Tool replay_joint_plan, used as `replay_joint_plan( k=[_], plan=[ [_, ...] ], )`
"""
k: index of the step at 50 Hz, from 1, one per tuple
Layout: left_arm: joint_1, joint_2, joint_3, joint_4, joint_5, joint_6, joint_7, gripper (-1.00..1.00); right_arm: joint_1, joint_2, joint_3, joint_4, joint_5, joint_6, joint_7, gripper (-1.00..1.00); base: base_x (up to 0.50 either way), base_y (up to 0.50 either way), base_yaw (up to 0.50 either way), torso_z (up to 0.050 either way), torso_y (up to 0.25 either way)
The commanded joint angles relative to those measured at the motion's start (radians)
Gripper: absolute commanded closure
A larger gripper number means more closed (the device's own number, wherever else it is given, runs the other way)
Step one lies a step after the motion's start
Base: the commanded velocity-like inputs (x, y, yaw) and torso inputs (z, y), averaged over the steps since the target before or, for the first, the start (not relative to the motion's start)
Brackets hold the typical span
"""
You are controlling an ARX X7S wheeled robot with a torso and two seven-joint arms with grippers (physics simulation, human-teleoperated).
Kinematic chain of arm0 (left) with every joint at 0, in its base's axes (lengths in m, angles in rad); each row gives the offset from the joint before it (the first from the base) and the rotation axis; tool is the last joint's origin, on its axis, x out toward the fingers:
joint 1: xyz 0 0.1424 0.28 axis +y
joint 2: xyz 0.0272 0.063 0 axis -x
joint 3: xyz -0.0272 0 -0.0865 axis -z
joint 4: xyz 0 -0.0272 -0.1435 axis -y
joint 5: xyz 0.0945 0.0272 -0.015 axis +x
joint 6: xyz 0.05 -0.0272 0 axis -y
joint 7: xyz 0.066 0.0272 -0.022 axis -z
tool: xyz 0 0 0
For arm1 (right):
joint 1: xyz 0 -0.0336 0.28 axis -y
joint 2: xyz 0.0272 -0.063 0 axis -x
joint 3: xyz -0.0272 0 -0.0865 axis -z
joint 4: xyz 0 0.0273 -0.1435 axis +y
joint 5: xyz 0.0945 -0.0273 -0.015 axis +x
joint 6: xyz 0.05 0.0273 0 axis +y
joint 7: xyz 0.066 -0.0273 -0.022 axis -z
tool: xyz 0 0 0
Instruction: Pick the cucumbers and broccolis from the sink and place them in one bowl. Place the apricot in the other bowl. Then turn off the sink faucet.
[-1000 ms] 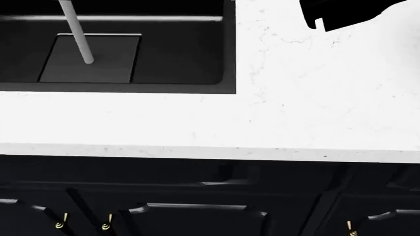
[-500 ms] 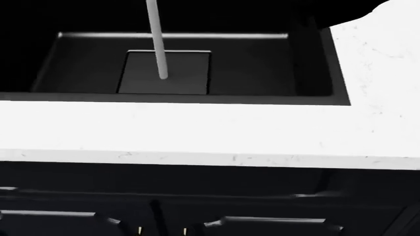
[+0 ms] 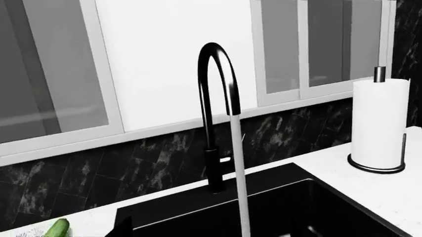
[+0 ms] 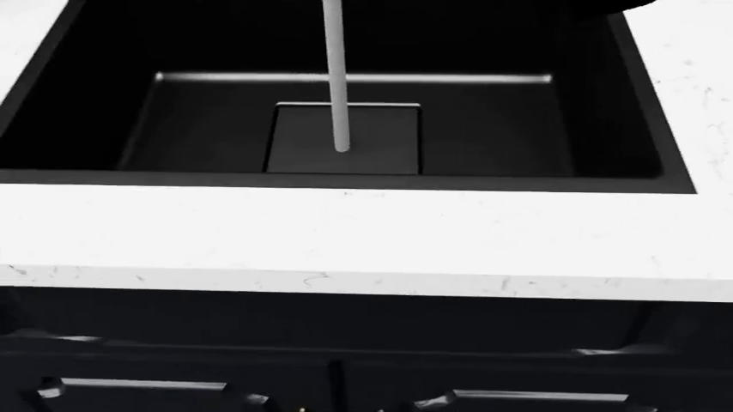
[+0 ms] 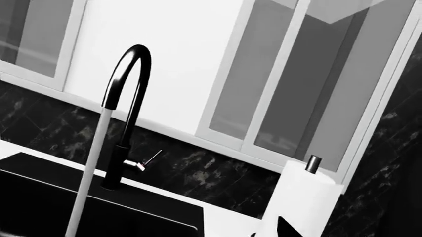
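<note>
Faucet (image 5: pixel 125 118) upright behind sink (image 4: pixel 641 112), water running | lever (image 5: pixel 150 159) juts from its base toward paper towel roll (image 5: pixel 300 202), right-arm side | cucumber (image 3: pixel 58 229) on counter left of sink | both grippers' jaws unseen, cannot tell

faucet (image 3: pixel 214 118) behind sink (image 4: pixel 343 129), paper towel (image 3: pixel 377 121) right
</note>
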Motion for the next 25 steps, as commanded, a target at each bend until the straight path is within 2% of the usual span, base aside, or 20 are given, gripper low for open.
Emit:
replay_joint_plan(
  k=[1,9,16,25],
  plan=[
    [-0.016,0.126,0.003,-0.227,0.068,-0.026,0.112,-1.0,0.017,-0.055,-0.003,0.112,-0.168,0.001,-0.12,-1.0,0.0,0.0,0.0,0.0,0.0],
    [0.015,0.138,0.01,-0.295,0.091,-0.005,0.126,-1.0,0.048,-0.149,-0.083,0.242,-0.32,-0.003,-0.245,-1.0,0.0,0.0,0.0,0.0,0.0],
    [0.025,0.129,0.008,-0.294,0.091,-0.005,0.12,-1.0,0.034,-0.18,-0.116,0.284,-0.368,-0.016,-0.284,-1.0,0.0,0.0,0.0,0.0,0.0],
    [0.031,0.12,0.003,-0.293,0.094,-0.002,0.123,-1.0,0.047,-0.203,-0.134,0.306,-0.395,-0.02,-0.313,-1.0,0.39,0.0,0.0,0.0,0.0]
  ],
)
